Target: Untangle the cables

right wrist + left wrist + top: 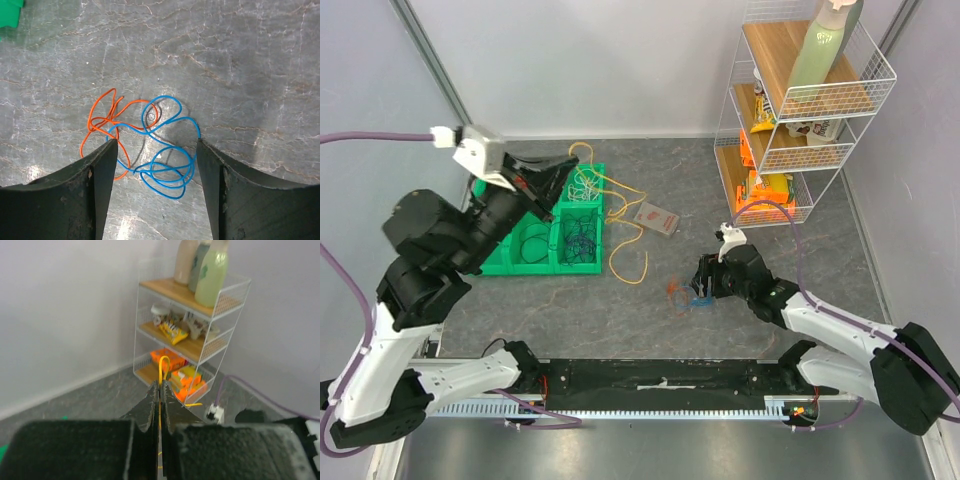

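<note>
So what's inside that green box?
The green box holds cables: a pale bunch in its far right pocket, a dark bunch in the near right one. The left arm covers its left side, so whatever is there can't be seen.

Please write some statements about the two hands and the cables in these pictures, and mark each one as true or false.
1. The left hand is shut on a yellow cable. True.
2. The right hand grips the blue cable. False: its jaws stand open, one on either side of the cable.
3. The orange cable lies apart from the blue one. False: the two cross each other.
4. A dark cable lies in the green tray. True.
</note>
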